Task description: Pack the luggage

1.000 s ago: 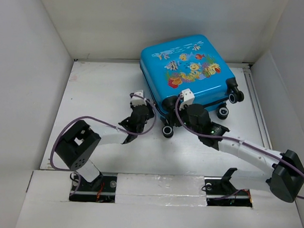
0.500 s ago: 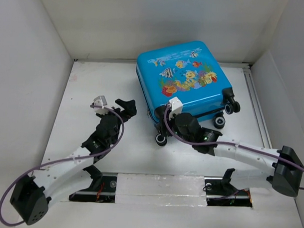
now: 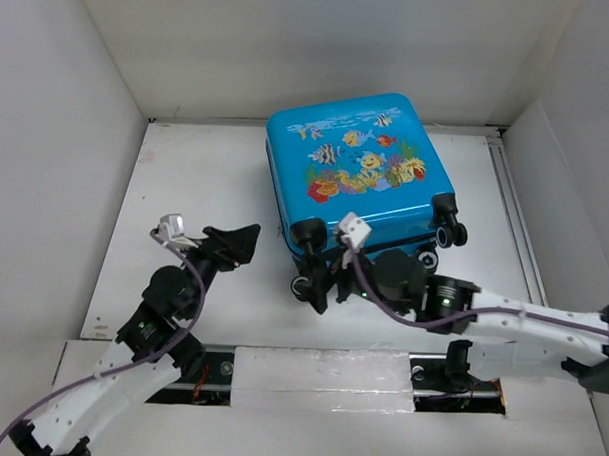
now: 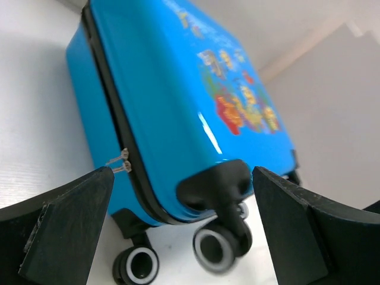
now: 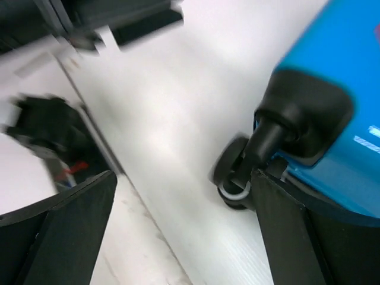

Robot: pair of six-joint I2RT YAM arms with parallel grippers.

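Top external view has the luggage (image 3: 356, 175) lying shut, fish face up, toward the far edge of the table (image 3: 186, 174), wheels facing the near edge. The right gripper (image 3: 323, 284) gapes wide beside the near-left wheel (image 3: 299, 286), holding nothing. The left gripper (image 3: 246, 246) is wide too, standing apart. Any pull-back should run straight, so no finger snags a wheel.

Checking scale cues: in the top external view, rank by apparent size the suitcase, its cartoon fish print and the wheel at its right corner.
Largest to smallest:
1. blue suitcase
2. fish print
3. right-corner wheel
No close calls.
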